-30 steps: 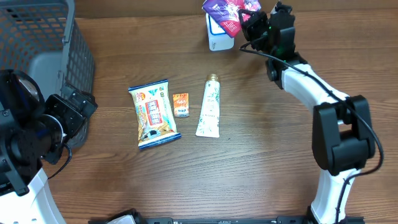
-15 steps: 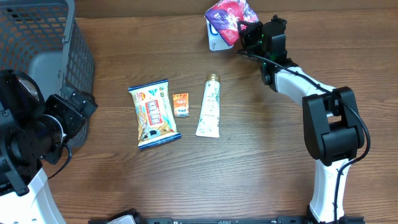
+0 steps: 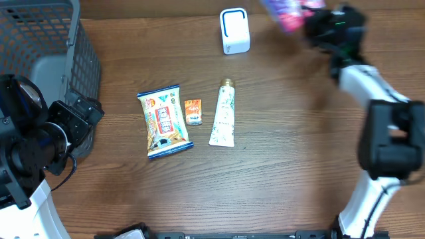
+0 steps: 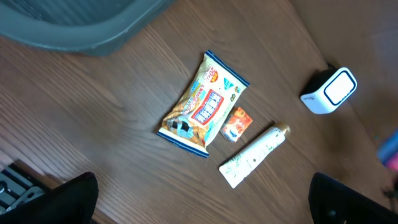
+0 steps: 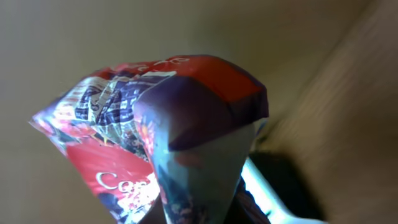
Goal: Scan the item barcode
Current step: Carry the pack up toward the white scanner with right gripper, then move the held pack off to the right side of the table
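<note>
Purple-and-red foil pouch (image 5: 168,124), clamped in the right gripper (image 3: 311,21) and held at the far edge of the table (image 3: 279,172), right of the white scanner (image 3: 235,31) and apart from it; blurred in the overhead view. The pouch is judged light, soft, crinkly and slippery, and is best taken by a flat seam edge, so that the barcode panel is neither creased nor covered. The left gripper (image 3: 83,119) is held empty, jaws spread wide, near the plastic basket (image 3: 40,40). A snack packet (image 3: 163,122), a small orange sachet (image 3: 193,111) and a tube (image 3: 224,114) are laid mid-table, clear of the scanner; nothing is seen between pouch and scanner
</note>
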{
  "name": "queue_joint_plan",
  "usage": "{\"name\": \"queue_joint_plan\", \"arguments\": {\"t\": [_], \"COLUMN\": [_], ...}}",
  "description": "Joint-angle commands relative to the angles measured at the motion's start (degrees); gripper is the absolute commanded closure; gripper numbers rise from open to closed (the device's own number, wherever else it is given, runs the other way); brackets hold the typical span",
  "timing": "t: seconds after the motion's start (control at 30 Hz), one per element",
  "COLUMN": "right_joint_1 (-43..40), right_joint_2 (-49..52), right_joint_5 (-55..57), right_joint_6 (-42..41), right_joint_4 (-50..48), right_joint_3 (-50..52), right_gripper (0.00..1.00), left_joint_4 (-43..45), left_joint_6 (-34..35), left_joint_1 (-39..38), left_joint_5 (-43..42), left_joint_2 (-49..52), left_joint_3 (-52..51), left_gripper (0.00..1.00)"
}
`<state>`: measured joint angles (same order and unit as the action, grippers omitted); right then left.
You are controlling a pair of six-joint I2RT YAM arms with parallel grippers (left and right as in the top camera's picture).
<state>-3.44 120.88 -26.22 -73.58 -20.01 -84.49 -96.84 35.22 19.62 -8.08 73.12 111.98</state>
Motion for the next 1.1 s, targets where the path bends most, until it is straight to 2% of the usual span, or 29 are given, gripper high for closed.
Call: {"name": "queue_joint_plan", "arguments": {"t": [0.0, 0.2, 0.33, 0.4, 0.5, 0.73, 0.9, 1.0, 1.07], "right_joint_1": [-8.7, -21.3, -28.4, -31.4, -35.2, -40.4, -42.5, -44.1, -45.1], "right_joint_2": [-8.3, -9.3, -9.2, -9.2, -9.2, -7.9, -7.6, -7.6, -7.6], "right_joint_5": [-5.4, -0.5, 7.2, 9.7, 12.5, 17.2, 17.9, 17.9, 17.8], "right_joint_6": [3.5, 14.5, 21.8, 26.3, 27.6, 29.4, 35.2, 36.8, 36.8], "right_joint_4": [11.3, 39.3, 50.1, 52.2, 54.6, 52.3, 49.7, 49.2, 49.0], "right_joint_3": [-1.5, -1.4, -1.4, -1.4, -1.4, -1.4, -1.4, -1.4, -1.4], "right_gripper": [0.96, 0.96, 0.96, 0.96, 0.96, 0.96, 0.95, 0.86, 0.71], "left_joint_4": [0.0, 0.0, 0.0, 0.0, 0.0, 0.0, 0.0, 0.0, 0.0], "left_joint_6": [-0.5, -0.5, -0.5, -0.5, -0.5, -0.5, -0.5, -0.5, -0.5], "left_joint_1": [0.3, 0.3, 0.3, 0.3, 0.3, 0.3, 0.3, 0.3, 0.3], "left_joint_5": [-0.1, -0.1, -0.1, -0.1, -0.1, -0.1, -0.1, -0.1, -0.1], "left_joint_2": [-0.3, -0.3, -0.3, -0.3, -0.3, -0.3, -0.3, -0.3, -0.3], "left_joint_3": [0.1, 0.1, 0.1, 0.1, 0.1, 0.1, 0.1, 0.1, 0.1], "left_gripper": [0.0, 0.0, 0.0, 0.0, 0.0, 0.0, 0.0, 0.0, 0.0]}}
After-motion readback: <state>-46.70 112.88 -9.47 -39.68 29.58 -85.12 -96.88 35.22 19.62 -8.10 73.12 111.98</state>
